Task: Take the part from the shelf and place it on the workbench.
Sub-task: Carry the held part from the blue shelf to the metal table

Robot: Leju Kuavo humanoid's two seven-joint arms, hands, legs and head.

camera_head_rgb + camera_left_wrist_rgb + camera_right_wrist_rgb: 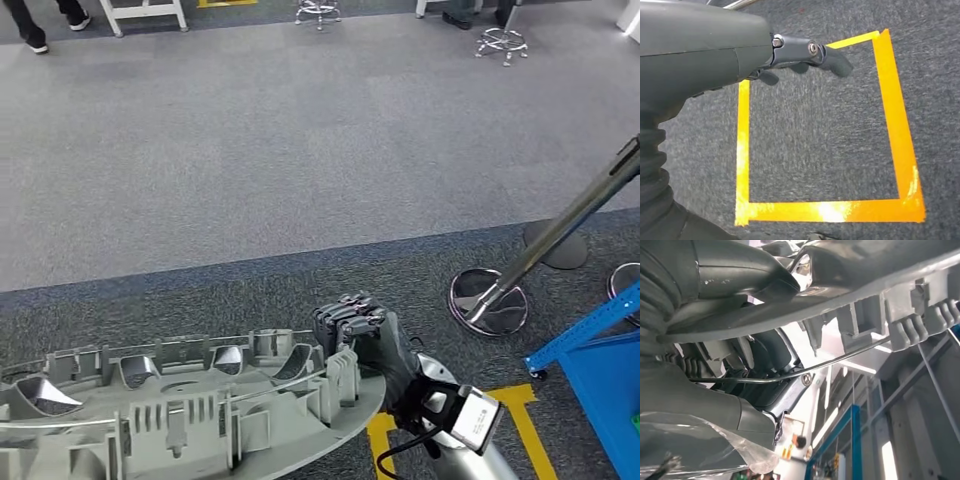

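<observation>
Big grey carpet floor [302, 140] fills most of the head view, lighter far off, darker strip close in.

Next biggest: the part [189, 410], a long pale grey plastic piece w/ lots of ribs & little pockets. It sits low in the head view, from about 9 o'clock across to 6 o'clock, up in the air over the dark carpet. In the right wrist view its ribbed side [881, 305] runs right over the hand.

Blue frame [604, 380] at about 4 o'clock. A silver pole [558, 225] leans over a shiny round base [489, 302] at about 3 o'clock.

Right hand [362, 330] is near 6 o'clock, dark fingers curled over the end of the part, gripping it. The right wrist view shows the thumb [715, 410] tucked under the part.

Left hand [798, 52] hangs over the floor, holding nothing; fingers stick out fairly straight, not curled in. Under it is a square of yellow tape [900, 130] on dark carpet.

Far off at 11 o'clock: a person's black shoes [34, 40]. At 1 o'clock, stool feet [502, 42].
</observation>
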